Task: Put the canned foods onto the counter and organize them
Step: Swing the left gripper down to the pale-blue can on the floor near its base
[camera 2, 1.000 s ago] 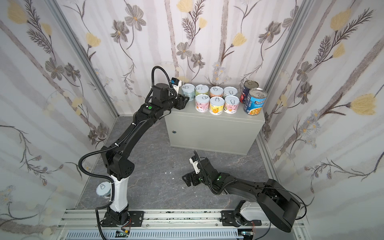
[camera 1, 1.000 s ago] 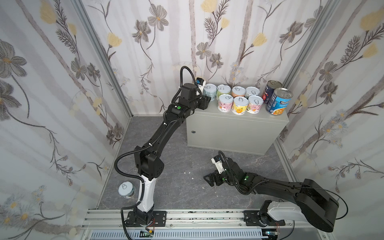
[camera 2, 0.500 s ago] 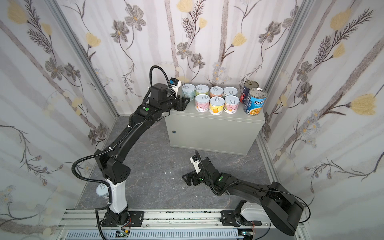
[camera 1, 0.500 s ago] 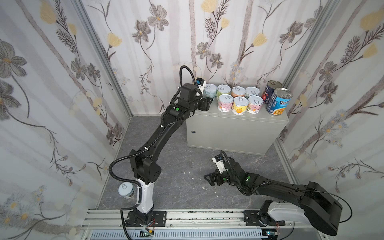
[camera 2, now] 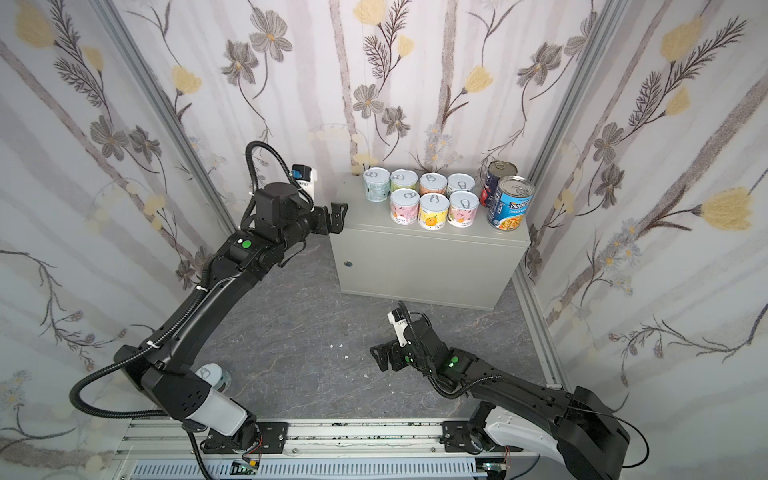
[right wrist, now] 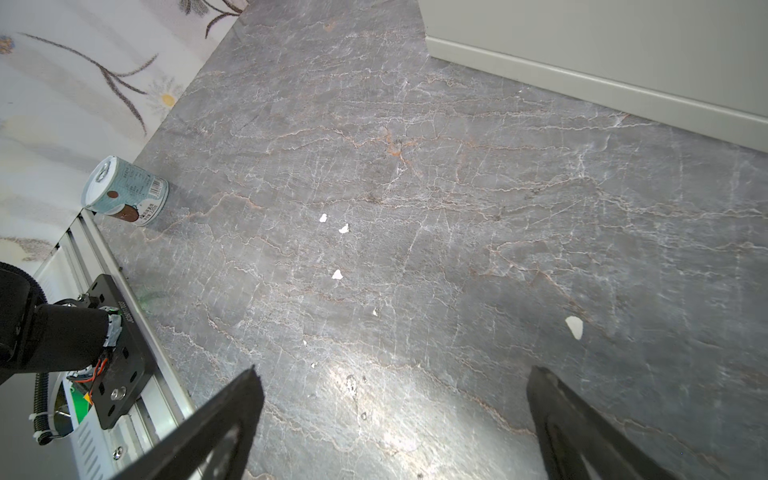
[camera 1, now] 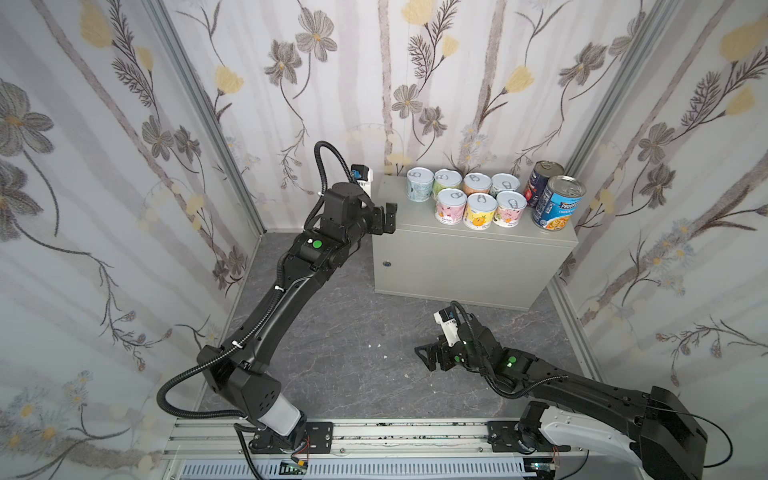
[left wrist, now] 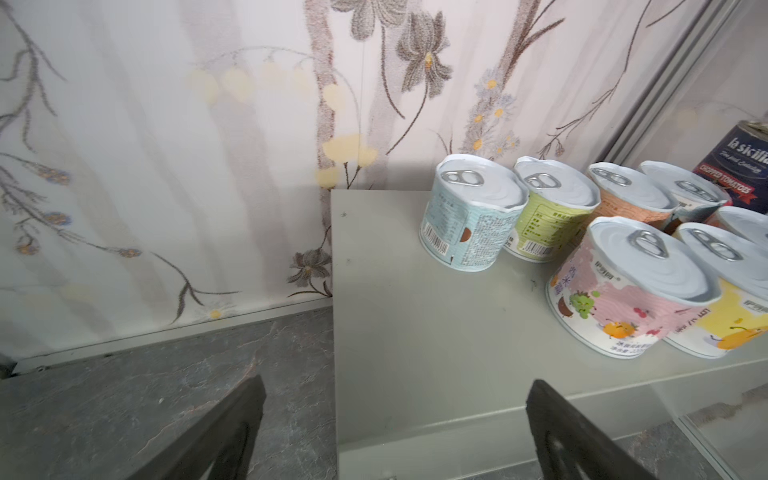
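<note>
On the counter (camera 1: 457, 257) stand several short canned foods in two rows. A teal can (camera 1: 419, 189) ends the back row on the left, and a pink can (camera 1: 450, 206) leads the front row of three. A navy-and-red can (camera 1: 540, 178) and a blue soup can (camera 1: 559, 203) stand at the right end. My left gripper (camera 1: 386, 218) hangs open and empty at the counter's left edge, apart from the teal can (left wrist: 469, 220). Another teal can (right wrist: 124, 191) lies on the floor by the left arm's base (camera 2: 214, 376). Low over the floor, my right gripper (camera 1: 428, 357) is open and empty.
Floral walls close in the back and both sides. The dark marbled floor (camera 1: 353, 332) carries small white flecks (right wrist: 336, 274). A metal rail (camera 1: 374, 436) runs along the front with both arm bases on it. The left part of the counter's top (left wrist: 415, 311) is bare.
My left gripper has opened, let go of the back-left teal can, and drawn back to the left off the counter. The right arm has barely moved.
</note>
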You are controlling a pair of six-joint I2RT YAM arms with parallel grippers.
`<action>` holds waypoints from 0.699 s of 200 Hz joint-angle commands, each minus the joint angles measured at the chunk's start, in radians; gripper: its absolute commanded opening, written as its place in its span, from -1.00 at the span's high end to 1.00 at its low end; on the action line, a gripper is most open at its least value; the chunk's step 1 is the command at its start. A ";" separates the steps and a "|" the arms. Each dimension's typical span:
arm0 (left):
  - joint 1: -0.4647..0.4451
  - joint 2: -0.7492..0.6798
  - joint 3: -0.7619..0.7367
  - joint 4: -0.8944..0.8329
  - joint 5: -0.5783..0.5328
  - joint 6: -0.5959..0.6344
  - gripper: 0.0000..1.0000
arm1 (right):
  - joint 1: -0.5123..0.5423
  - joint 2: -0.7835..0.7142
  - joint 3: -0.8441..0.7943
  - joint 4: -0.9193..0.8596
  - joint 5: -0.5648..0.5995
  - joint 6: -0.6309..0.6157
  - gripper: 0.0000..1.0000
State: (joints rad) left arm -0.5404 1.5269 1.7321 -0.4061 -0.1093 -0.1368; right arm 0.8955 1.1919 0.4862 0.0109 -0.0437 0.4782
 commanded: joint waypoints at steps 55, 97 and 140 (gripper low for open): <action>0.032 -0.371 -0.540 0.082 -0.325 -0.252 -1.00 | 0.053 -0.002 0.047 -0.026 0.041 0.028 -0.99; 0.058 -0.504 -0.759 0.073 -0.466 -0.361 -1.00 | 0.078 0.037 0.076 -0.029 0.038 0.029 -0.99; 0.115 -0.544 -0.900 0.008 -0.569 -0.523 -1.00 | 0.082 0.039 0.084 -0.044 0.038 0.023 -0.99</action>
State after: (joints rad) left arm -0.4557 0.9943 0.8749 -0.3729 -0.5701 -0.5129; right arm 0.9756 1.2304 0.5591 -0.0425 -0.0193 0.4973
